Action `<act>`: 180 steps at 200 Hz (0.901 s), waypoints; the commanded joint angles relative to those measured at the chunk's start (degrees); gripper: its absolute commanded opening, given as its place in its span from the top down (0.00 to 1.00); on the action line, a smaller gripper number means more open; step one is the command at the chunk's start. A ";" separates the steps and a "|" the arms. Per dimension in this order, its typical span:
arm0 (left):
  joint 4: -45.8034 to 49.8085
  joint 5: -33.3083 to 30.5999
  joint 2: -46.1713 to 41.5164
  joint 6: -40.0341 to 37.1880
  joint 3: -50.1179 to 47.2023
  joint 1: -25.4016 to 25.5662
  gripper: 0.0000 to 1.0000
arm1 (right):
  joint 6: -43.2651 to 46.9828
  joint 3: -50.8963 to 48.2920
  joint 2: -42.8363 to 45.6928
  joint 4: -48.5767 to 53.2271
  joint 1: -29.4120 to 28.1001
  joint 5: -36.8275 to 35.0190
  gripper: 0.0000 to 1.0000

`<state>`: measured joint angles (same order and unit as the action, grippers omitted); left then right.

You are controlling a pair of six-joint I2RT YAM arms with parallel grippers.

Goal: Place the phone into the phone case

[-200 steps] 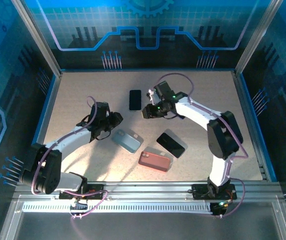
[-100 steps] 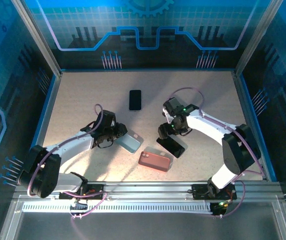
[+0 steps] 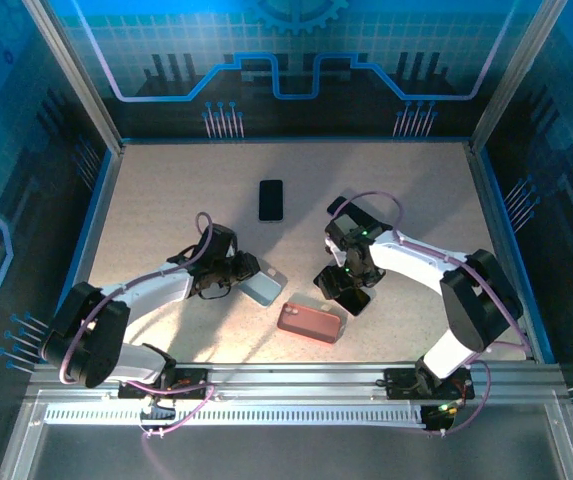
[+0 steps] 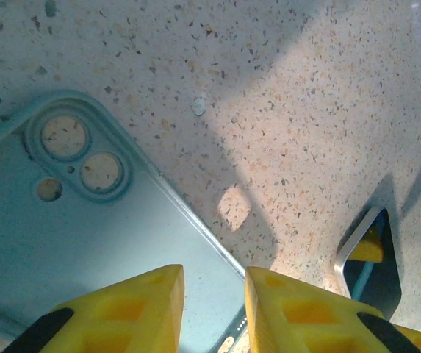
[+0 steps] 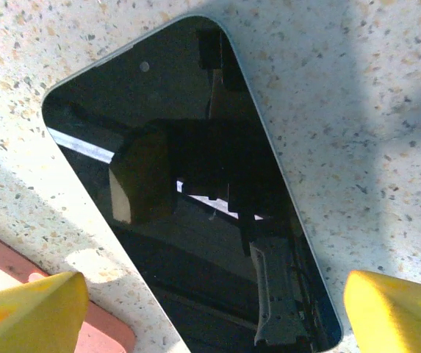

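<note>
At right of centre in the overhead view, the right end effector (image 5: 211, 307) hangs over a black phone (image 5: 195, 191) that lies screen-up and slanted on the desk (image 3: 166, 190). Its yellow fingers are spread wide, one off each long side, and it holds nothing.

Left of centre, the left end effector (image 4: 214, 309) is set narrow, with a gap showing between its fingers. It sits astride the long edge of the teal phone case (image 4: 63, 235), which lies open side up, and it does not look clamped. A pink phone case (image 3: 309, 322) lies just below the black phone, and a second dark phone (image 3: 271, 199) sits well apart at upper centre.

The step in hand looks like picking up the black phone. To do it well:
- Centre the span on the phone's middle.
- Turn the wrist square to its long edges.
- Come low enough that both pads meet the thin sides rather than the glass.
- Close evenly so the phone does not skid.

The left finger has little room beside the pink case, so keep it clear of that rim.
</note>
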<state>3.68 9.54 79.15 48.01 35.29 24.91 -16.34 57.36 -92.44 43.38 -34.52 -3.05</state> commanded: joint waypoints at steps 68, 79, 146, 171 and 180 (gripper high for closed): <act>-2.05 1.45 1.59 2.18 0.55 1.64 0.72 | 2.89 1.21 -5.05 0.58 -2.52 -1.58 0.08; -2.01 1.40 1.85 2.00 0.90 1.64 0.72 | 2.98 1.44 -5.78 0.41 -2.82 -2.05 0.08; -2.40 2.24 2.58 2.29 2.05 1.64 0.72 | -0.20 4.35 -9.58 -0.82 -3.77 -5.04 0.14; -2.57 2.24 2.16 2.72 1.98 1.58 0.73 | -2.54 7.36 -11.09 -1.06 -3.79 -5.17 0.20; -2.65 2.15 2.06 2.69 1.98 1.64 0.72 | -3.29 8.57 -12.00 -1.10 -3.64 -5.58 0.22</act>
<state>1.37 10.39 81.06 49.60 35.83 26.22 -16.01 61.89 -101.93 44.95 -37.82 -6.63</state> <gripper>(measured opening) 0.276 0.806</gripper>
